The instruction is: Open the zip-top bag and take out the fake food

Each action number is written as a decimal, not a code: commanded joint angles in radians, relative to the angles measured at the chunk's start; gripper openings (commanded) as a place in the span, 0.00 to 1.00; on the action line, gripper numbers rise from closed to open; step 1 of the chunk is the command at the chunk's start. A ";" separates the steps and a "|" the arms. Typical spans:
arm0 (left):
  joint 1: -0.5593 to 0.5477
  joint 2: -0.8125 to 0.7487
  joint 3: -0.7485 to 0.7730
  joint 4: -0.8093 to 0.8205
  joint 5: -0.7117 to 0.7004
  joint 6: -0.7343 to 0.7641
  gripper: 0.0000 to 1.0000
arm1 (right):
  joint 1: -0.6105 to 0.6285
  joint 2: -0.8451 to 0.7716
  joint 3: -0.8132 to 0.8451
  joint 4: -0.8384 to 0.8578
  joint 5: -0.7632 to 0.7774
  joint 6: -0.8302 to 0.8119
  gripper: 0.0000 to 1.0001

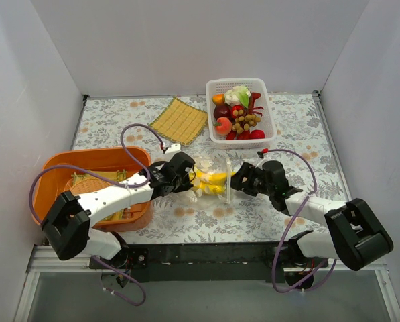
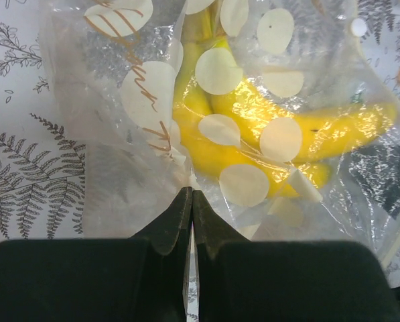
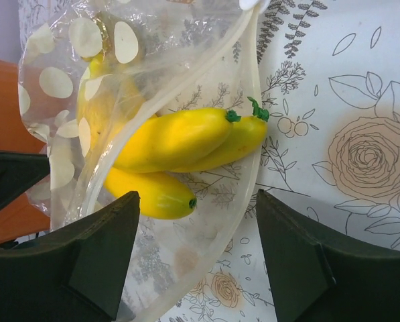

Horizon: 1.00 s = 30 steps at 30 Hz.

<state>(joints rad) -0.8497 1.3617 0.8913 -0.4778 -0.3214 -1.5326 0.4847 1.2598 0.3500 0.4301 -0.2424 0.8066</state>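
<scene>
The zip-top bag (image 1: 210,168), clear with white dots, lies on the flowered cloth between my two grippers. A yellow banana bunch (image 1: 216,179) sits in it, with its tips poking out of the open mouth on the right. My left gripper (image 1: 189,176) is shut on the bag's left end; in the left wrist view the fingertips (image 2: 184,201) pinch the film of the bag (image 2: 119,100) just below the banana bunch (image 2: 253,114). My right gripper (image 3: 198,208) is open, and its jaws stand on either side of the bag's mouth rim (image 3: 252,141), just short of the banana bunch (image 3: 173,137).
A white slotted basket (image 1: 270,124) at the back right holds a leafy vegetable (image 1: 238,95), a grape bunch (image 1: 245,121), a red-orange fruit (image 1: 222,125) and a red lobster (image 1: 254,104). An orange basket (image 1: 96,161) stands at the left. A yellow woven mat (image 1: 179,121) lies behind the bag.
</scene>
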 commanded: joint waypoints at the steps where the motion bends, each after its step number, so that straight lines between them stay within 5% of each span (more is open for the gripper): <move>1: 0.000 0.001 -0.011 0.004 0.011 -0.006 0.00 | 0.003 0.023 0.023 0.084 0.032 0.017 0.77; 4: 0.001 -0.041 0.035 -0.024 0.031 0.026 0.04 | 0.003 0.015 0.029 0.078 0.043 0.020 0.77; 8: 0.001 -0.091 0.138 -0.111 0.019 0.063 0.33 | 0.003 -0.039 0.017 0.045 0.077 0.020 0.75; 11: 0.001 -0.069 0.204 -0.121 -0.021 0.091 0.43 | 0.003 -0.053 0.014 0.039 0.095 0.029 0.74; 17: 0.043 0.225 0.314 -0.024 -0.022 0.114 0.34 | 0.003 0.015 0.067 0.022 0.068 0.051 0.69; 22: 0.044 0.324 0.366 0.021 -0.027 0.146 0.29 | 0.003 0.029 0.069 0.033 0.069 0.065 0.67; 30: 0.054 0.384 0.223 0.120 -0.013 0.081 0.23 | 0.009 0.073 0.098 0.045 0.054 0.092 0.72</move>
<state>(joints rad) -0.8009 1.7630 1.1938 -0.4210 -0.3511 -1.4170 0.4850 1.3121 0.4015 0.4419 -0.1822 0.8745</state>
